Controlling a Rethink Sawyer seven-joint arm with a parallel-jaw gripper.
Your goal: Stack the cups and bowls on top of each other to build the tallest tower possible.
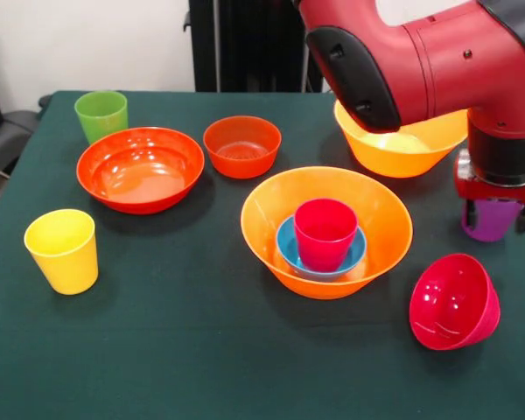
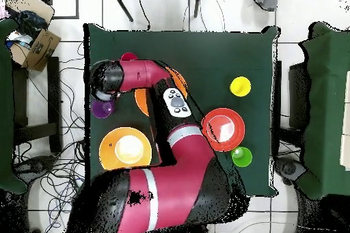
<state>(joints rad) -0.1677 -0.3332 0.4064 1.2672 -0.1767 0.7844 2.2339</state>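
Tower [image 1: 325, 232] is barely started: blue bowl [image 1: 289, 249] and crimson-pink cup [image 1: 325, 229] are nested in a large orange bowl [image 1: 271, 219] mid-table. Left loose: green cup [image 1: 101, 114] at 11 o'clock, yellow cup [image 1: 63, 248] at 9, wide red-orange bowl [image 1: 140, 168], small red-orange bowl [image 1: 241, 145], second orange bowl [image 1: 402, 149], magenta bowl [image 1: 453, 302] tipped at 4. Gripper [image 1: 494, 210] is positioned over the purple cup [image 1: 490, 219] at 3; jaws are open.

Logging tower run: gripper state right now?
Gripper: down at the small purple plastic cup; open.
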